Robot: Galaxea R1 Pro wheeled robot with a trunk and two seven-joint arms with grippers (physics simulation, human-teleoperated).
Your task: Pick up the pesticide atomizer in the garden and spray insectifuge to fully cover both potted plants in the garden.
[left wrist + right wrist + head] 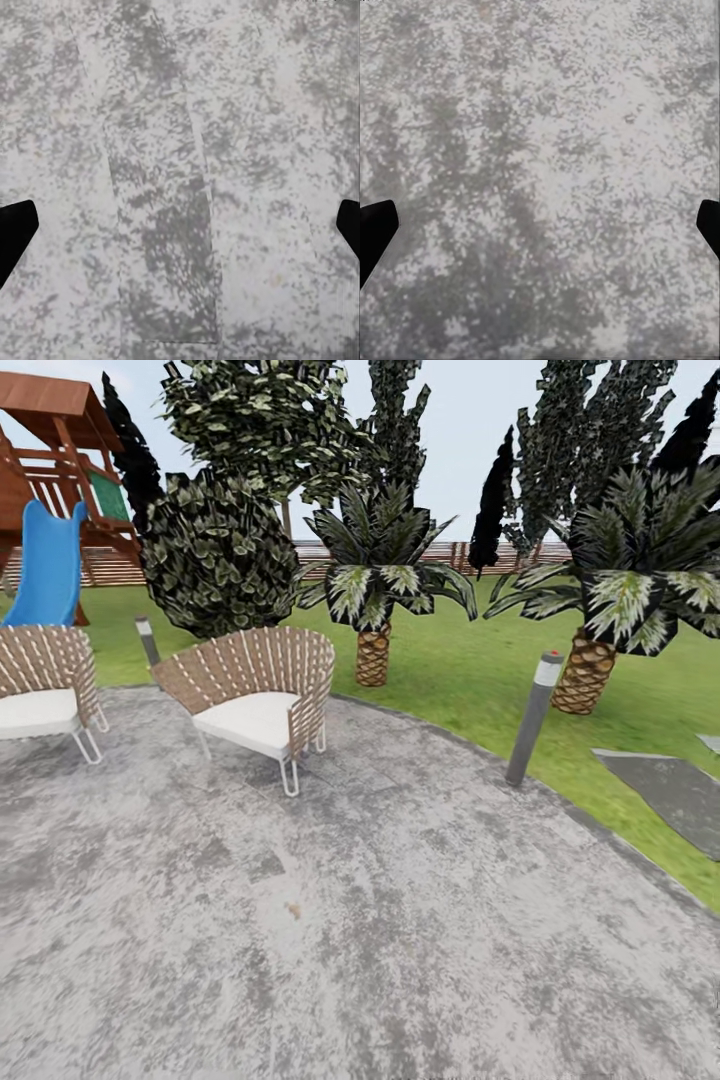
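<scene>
The pesticide atomizer and both potted plants are out of view. In the head view the garden's mottled grey paved circle [350, 920] spreads below me, with green lawn [460, 670] beyond it and a slatted wooden fence [470, 553] at the back. My left gripper [180, 225] hangs open over the paving [172, 150], its dark fingertips [15, 229] far apart with nothing between them. My right gripper [540, 225] is likewise open above bare paving [547, 150], one fingertip [375, 229] at each edge.
Two wicker chairs with white cushions [265, 695] [40, 690] stand on the paving at the left. A grey bollard light [535, 715] marks the circle's right rim, another [147, 640] the left. Palms [375, 650] [585, 670], a bush [215, 555] and a playset slide [45, 565] stand on the lawn.
</scene>
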